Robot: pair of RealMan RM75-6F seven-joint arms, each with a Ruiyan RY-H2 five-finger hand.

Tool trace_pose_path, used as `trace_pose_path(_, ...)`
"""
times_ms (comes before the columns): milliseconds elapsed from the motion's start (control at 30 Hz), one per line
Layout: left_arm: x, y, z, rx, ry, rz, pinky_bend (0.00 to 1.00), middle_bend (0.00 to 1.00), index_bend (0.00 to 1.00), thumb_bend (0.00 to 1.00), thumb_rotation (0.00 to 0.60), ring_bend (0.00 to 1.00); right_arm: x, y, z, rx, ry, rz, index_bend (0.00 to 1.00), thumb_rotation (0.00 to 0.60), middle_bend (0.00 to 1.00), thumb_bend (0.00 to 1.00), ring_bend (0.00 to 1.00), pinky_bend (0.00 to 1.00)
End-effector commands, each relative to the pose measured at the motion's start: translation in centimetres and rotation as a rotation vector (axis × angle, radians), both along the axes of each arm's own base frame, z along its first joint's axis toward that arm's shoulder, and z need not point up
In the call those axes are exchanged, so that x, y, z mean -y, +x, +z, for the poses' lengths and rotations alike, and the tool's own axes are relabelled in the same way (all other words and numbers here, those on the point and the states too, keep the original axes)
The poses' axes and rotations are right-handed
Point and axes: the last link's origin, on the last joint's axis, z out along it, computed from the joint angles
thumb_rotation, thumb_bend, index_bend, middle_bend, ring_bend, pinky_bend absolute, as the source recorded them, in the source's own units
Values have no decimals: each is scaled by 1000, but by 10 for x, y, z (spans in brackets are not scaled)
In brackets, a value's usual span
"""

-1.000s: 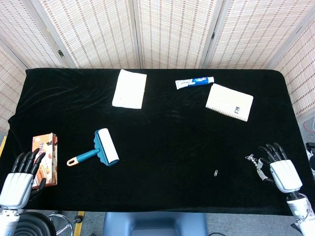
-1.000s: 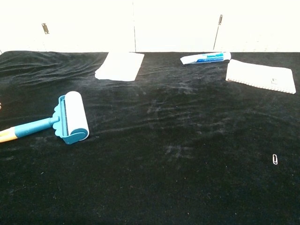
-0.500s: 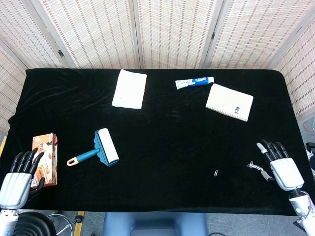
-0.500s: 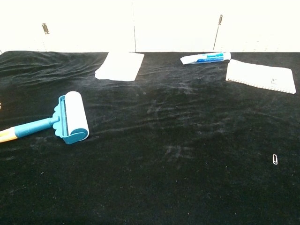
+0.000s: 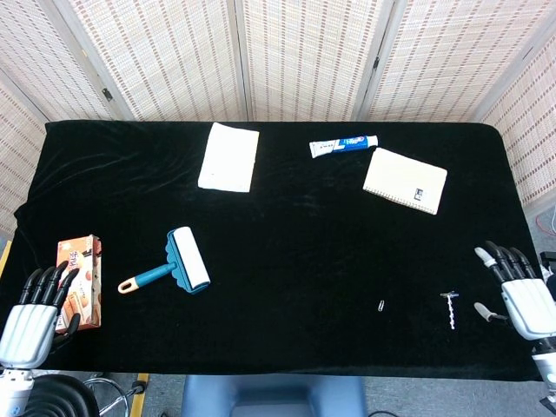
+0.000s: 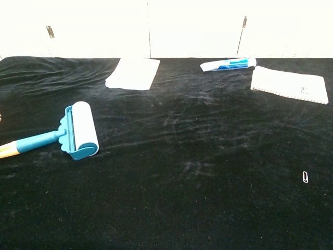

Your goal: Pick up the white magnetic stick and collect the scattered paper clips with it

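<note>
My right hand [image 5: 528, 300] spread, holding nothing | stick [image 5: 449, 309] at its 9 o'clock | left hand [image 5: 30, 311] spread

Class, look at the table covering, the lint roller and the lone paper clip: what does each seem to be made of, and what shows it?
Table covering: black velvety fabric, matte, with wrinkles and brushed streaks.
Lint roller: probably plastic, smooth teal frame, with a pale drum likely of paper.
Paper clip: likely metal wire, thin and silvery.
</note>
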Motion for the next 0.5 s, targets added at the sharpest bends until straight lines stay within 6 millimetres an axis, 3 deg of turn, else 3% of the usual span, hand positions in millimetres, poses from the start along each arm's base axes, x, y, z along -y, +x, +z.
trace_pose_path(33, 0, 0, 0, -1, -1, 1, 8, 0, 0, 489, 600, 18, -3, 0, 1, -10, -4, -15, 0, 600, 0, 226, 0, 0)
trace_pose_path(267, -3, 0, 0, -1, 1, 0, 8, 0, 0, 489, 600, 17, -24, 15, -4, -21, 64, -109, 0, 600, 0, 226, 0, 0)
trace_pose_path(500, 1, 2, -1, -3, -3, -9, 8, 0, 0, 490, 600, 18, -32, 25, -6, -43, 50, -122, 0, 600, 0, 226, 0, 0)
